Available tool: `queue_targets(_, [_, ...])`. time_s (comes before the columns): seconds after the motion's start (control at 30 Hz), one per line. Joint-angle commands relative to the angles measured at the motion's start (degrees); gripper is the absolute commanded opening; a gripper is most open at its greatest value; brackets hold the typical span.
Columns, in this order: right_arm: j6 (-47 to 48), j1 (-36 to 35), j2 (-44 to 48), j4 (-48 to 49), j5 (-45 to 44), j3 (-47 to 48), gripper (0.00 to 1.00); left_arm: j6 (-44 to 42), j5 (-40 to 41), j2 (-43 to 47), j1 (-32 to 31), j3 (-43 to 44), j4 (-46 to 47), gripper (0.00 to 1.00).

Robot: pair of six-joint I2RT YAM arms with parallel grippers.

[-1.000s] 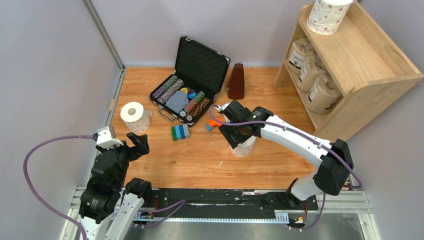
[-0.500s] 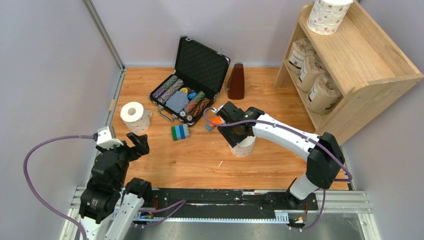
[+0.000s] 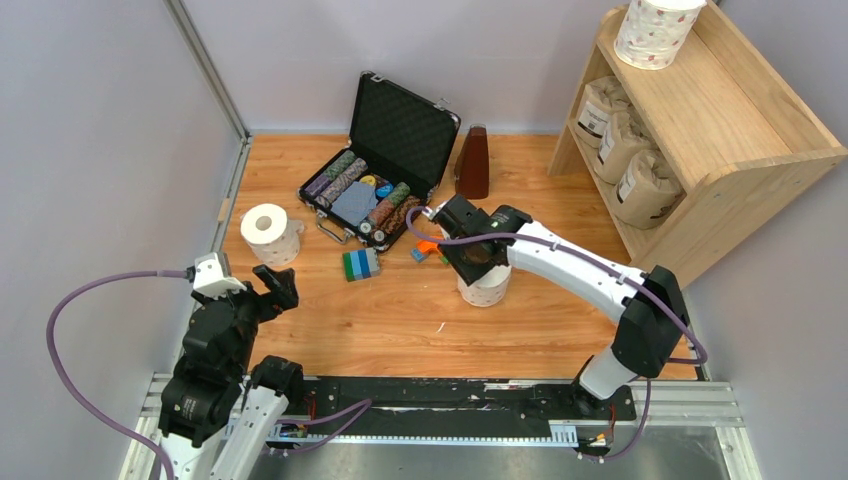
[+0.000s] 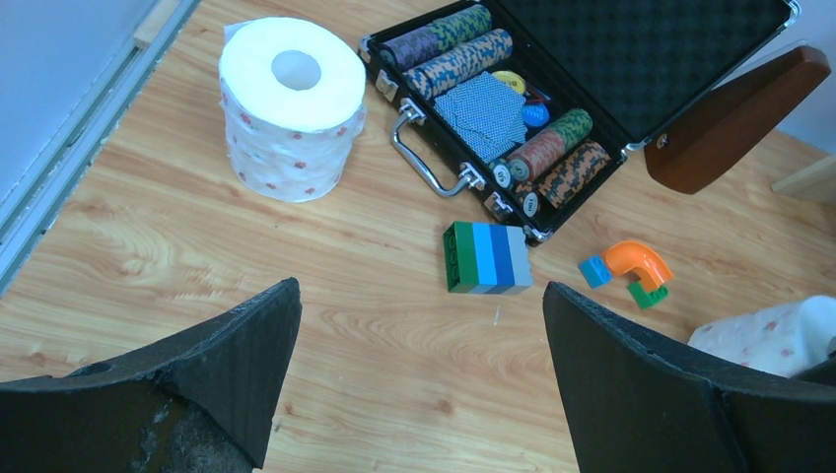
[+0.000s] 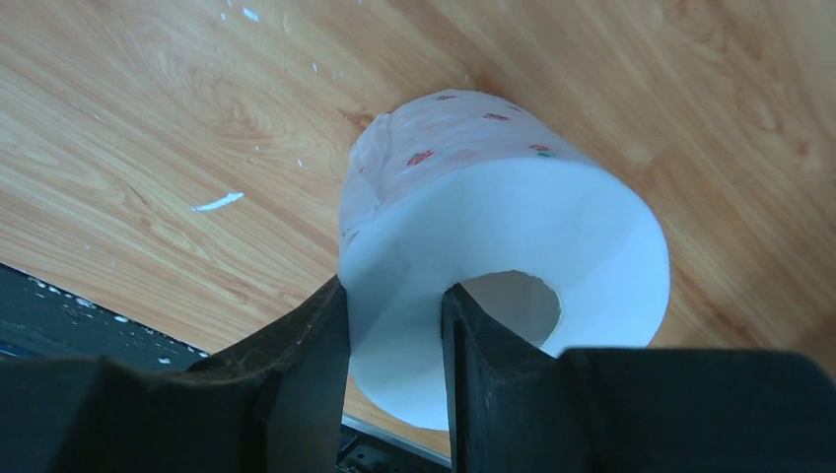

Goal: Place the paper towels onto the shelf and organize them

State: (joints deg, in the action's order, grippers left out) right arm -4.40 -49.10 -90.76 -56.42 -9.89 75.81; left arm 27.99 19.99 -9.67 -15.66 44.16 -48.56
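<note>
- White roll w/ red dots, the gripped roll [image 3: 486,291], stands upright at centre of the top view, a bit right of middle, on the wooden desk [image 3: 400,325].
- Right gripper [image 3: 478,262] sits on top of it, clenched on the roll's wall. In the wrist view one finger [image 5: 306,374] is outside the paper and the other [image 5: 488,374] is down in the hollow core, w/ the wall pinched btwn them.
- Can't tell whether the roll's base is touching the wood.
- Left gripper [image 3: 276,284] is at lower left of the top view, jaws spread wide w/ nothing btwn them, over bare wood.
- Second white roll [image 3: 268,232] stands upright at the left of the frame, near the desk's left edge and just above the left gripper in the pic. It is core-up and apart from both grippers.
- Shelf [image 3: 720,100] is light wood, at upper right of the frame.
- Third white roll [image 3: 655,30] stands on the shelf's flat top, at its far end.
- Three tan rolls [image 3: 625,140] stand side by side on the inner level, labels facing out.
- Black chip case [image 3: 385,165] lies open at top centre, w/ the dark metronome [image 3: 472,162] just right of it.
- Green/blue block [image 3: 361,264] lies just below the case, and a small orange piece [image 3: 428,245] lies just left of the right gripper.
</note>
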Motion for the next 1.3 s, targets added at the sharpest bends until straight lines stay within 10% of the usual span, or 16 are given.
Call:
queue_targets(0.0, [-0.4,-0.3,3.4,-4.4,-6.1,10.9,0.24,-0.5,-0.5,0.0,0.5,-0.5,1.8,1.00])
queue_targets(0.53, [12.1,3.3,7.4,-7.3,-31.1,42.5,0.25,-1.0,-1.7,-0.1,0.7,-0.7,2.4,1.00])
queue_targets(1.27, [32.5,24.9,12.7,18.1,-30.8,49.4,0.36,-1.2,-2.1,-0.3,0.7,-0.7,2.6,1.00])
